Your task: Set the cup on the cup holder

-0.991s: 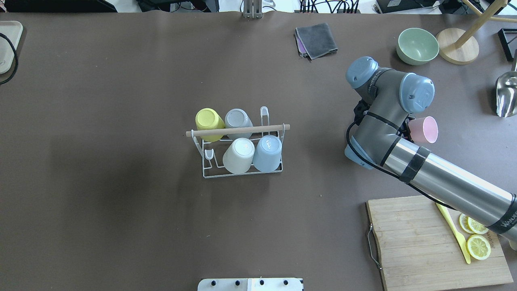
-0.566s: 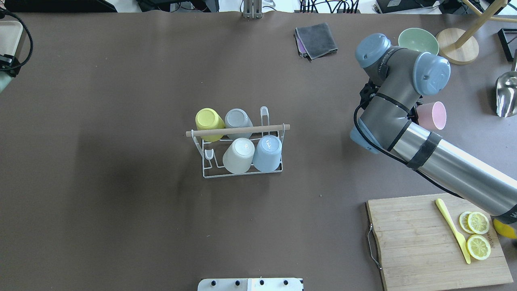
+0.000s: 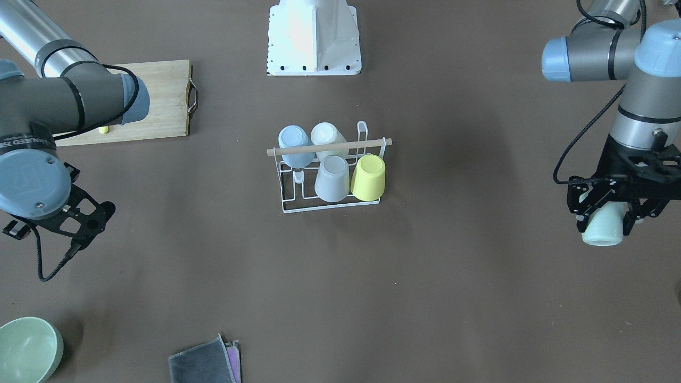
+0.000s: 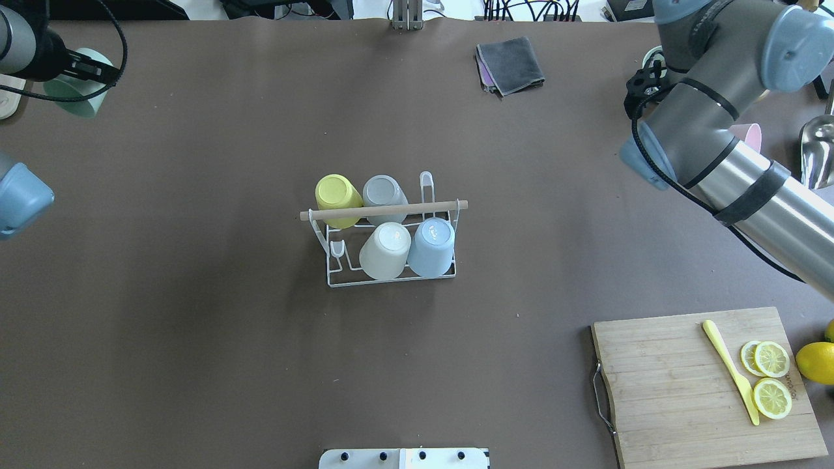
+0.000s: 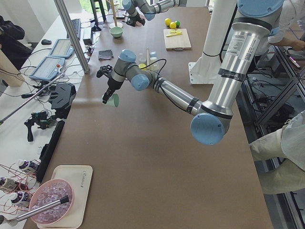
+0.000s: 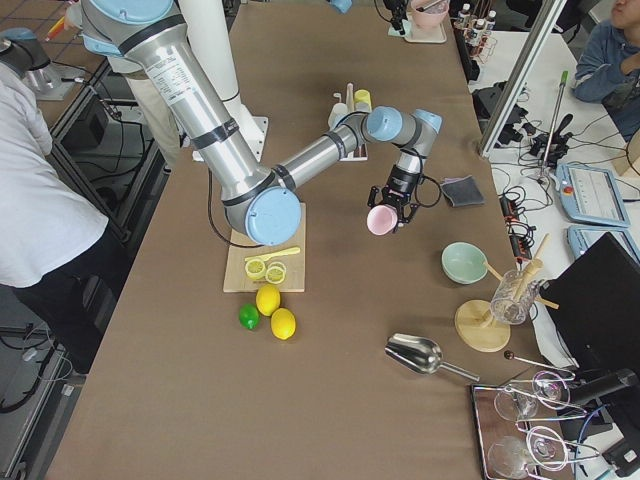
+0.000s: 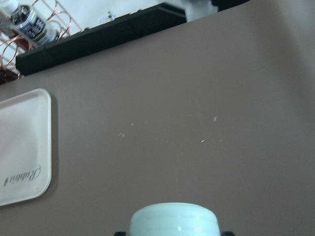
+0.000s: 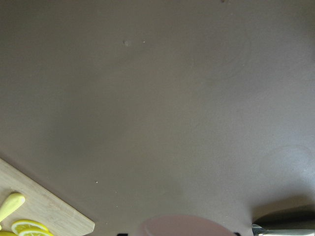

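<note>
The cup holder (image 4: 339,277) is a white wire rack with a wooden rod (image 4: 384,210), at the table's middle. Yellow (image 4: 335,192), grey (image 4: 383,192), white (image 4: 386,251) and blue (image 4: 431,247) cups sit upside down on its prongs. Two prongs (image 4: 426,182) stand bare. My left gripper (image 3: 604,221) is shut on a pale green cup (image 3: 602,229), held above the table far to the rack's left; the cup also shows in the overhead view (image 4: 71,98). My right gripper (image 6: 388,203) is shut on a pink cup (image 6: 378,220), far right of the rack, mostly hidden under the arm in the overhead view (image 4: 749,135).
A wooden cutting board (image 4: 677,391) with a yellow knife (image 4: 730,368) and lemon slices (image 4: 772,381) lies front right. A grey cloth (image 4: 510,64), a green bowl (image 3: 26,348) and a metal scoop (image 4: 818,153) lie at the back right. A white tray (image 7: 22,147) lies far left.
My right arm has swung back and to the right, carrying the pink cup away from the rack. My left arm has come into view at the far left with the pale green cup.
</note>
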Tool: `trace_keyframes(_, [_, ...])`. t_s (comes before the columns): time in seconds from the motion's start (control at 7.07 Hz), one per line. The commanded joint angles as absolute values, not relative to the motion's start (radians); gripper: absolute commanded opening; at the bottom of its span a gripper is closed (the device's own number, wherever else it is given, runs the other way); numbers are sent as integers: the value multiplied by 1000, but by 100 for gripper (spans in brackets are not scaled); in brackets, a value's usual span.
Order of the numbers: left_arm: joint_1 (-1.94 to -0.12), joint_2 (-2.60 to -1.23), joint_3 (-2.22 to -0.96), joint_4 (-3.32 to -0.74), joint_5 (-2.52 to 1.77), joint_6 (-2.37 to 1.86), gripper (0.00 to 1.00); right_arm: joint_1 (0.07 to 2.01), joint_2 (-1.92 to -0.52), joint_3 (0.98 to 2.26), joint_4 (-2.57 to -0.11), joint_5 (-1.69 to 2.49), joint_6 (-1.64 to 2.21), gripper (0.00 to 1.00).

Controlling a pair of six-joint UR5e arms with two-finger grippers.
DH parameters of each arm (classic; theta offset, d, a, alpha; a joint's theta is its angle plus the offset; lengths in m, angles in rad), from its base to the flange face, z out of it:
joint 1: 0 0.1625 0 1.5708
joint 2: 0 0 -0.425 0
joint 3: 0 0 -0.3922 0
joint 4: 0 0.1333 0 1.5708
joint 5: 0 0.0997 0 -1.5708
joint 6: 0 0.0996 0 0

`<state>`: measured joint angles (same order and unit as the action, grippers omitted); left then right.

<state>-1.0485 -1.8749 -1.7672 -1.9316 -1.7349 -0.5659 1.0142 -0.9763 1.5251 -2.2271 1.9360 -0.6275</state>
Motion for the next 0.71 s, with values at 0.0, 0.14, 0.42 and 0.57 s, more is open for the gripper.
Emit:
trace_keyframes(0.0, [-977, -1861, -1775, -2157, -1587, -594, 0, 1074, -991, 1619, -2183, 2062, -684, 0])
trace_keyframes(0.14, [-935, -1861, -1776, -2248, -1551, -594, 0, 1071, -994, 1691, -2163, 2068, -690, 0])
trace_keyframes(0.42, [-824, -1868, -1770, -2392, -1443, -566, 0, 1098, -1005, 1698, -2068, 2220, -712, 0])
trace_keyframes(0.57, [-768, -1868, -1793, -2440, -1351, -558, 0, 1104, -1011, 1698, -2009, 2244, -716, 0])
